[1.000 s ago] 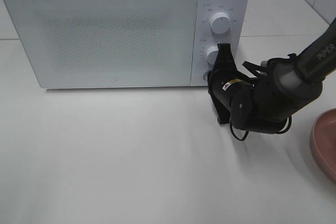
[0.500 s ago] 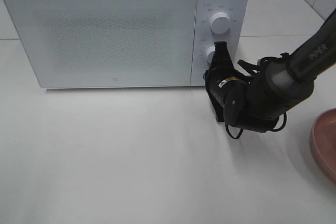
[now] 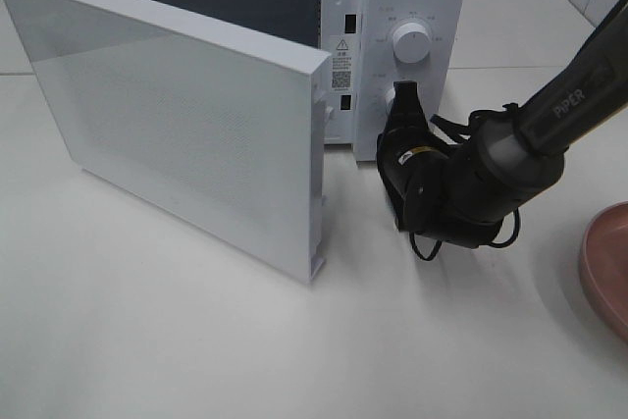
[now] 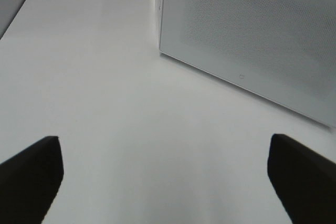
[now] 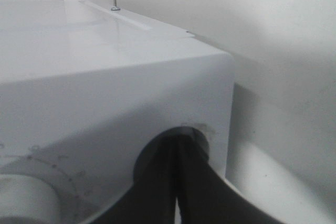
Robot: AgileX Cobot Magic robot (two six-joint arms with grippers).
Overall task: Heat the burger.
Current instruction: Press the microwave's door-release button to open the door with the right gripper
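A white microwave's open door (image 3: 186, 115) angles over the white tabletop (image 3: 196, 350) just left of the right gripper (image 3: 405, 95), barring that side. Farther right, open tabletop runs to a pink round plate (image 3: 606, 267).

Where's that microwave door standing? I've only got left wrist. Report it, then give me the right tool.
Observer: The microwave door is swung open, hinged on its left; the dark cavity shows behind it.
Operator: Now the right tool.
Observer: The right tool is shut, tips at a round recess in the control panel, below the upper dial.
Operator: Find the burger.
Observer: No burger in any view; only the pink plate shows, far right.
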